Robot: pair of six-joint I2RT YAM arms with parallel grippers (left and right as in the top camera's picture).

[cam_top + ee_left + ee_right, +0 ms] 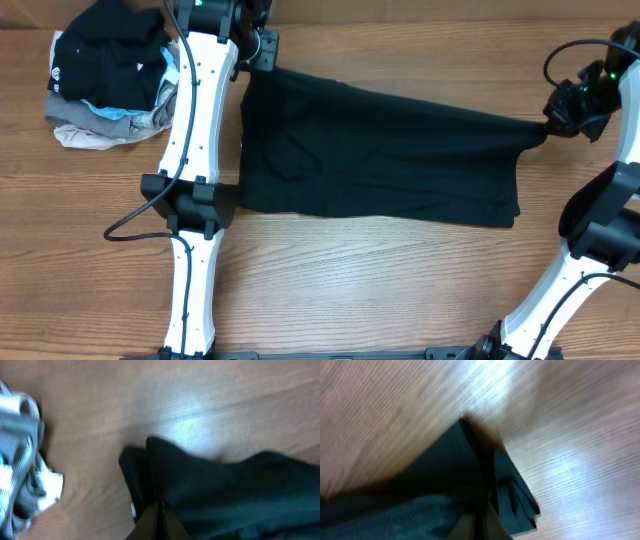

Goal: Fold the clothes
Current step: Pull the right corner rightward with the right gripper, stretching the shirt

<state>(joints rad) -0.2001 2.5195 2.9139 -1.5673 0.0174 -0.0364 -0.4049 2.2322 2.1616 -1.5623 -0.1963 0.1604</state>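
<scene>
Overhead, the shirt (pixel 380 150) stretches from the left gripper (pixel 262 58) to the right gripper (pixel 552 122), each clamped tight on an edge. The wrist views show the pinched folds at the closed jaws (the left one also catches the pile (pixel 22 460) beside it).

Overhead: fixed, straight down, far, whole table (pixel 350 280). Left wrist, right wrist: close, tilted down at tabletop; each shares black T-shirt (pixel 380 150) with overhead.

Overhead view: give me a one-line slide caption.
Left end effector and right end effector hold a black T-shirt stretched over the table, beside a clothes pile.
</scene>
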